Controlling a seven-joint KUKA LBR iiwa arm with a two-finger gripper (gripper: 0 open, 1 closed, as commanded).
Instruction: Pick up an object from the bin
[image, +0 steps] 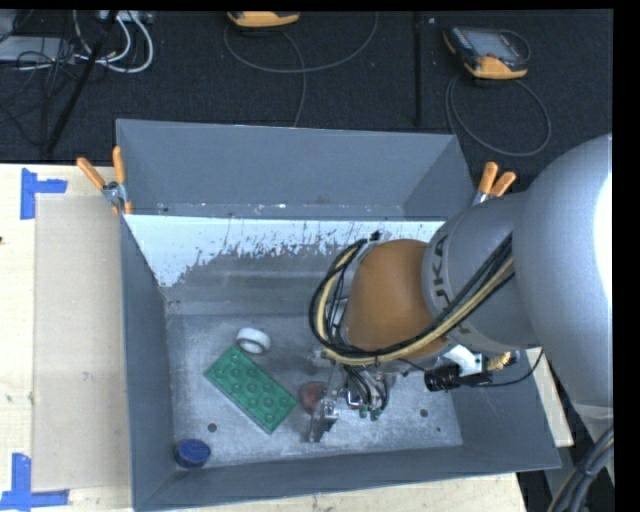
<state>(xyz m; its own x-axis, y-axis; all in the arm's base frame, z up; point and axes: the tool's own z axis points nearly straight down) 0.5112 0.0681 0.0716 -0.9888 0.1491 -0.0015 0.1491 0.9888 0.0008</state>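
My gripper (322, 420) reaches down to the bin floor near the middle front, its fingers low beside a small dark red thing (313, 394). That red thing lies right next to the fingertips, partly hidden by them. A green studded plate (251, 388) lies flat just left of the gripper, slanted from upper left to lower right. A small white ring-shaped cap (253, 341) rests just beyond the plate's far corner.
A blue round cap (192, 453) sits in the front left corner of the bin. The arm, with its orange cover and looped cables, hangs over the right half of the bin and hides the floor there.
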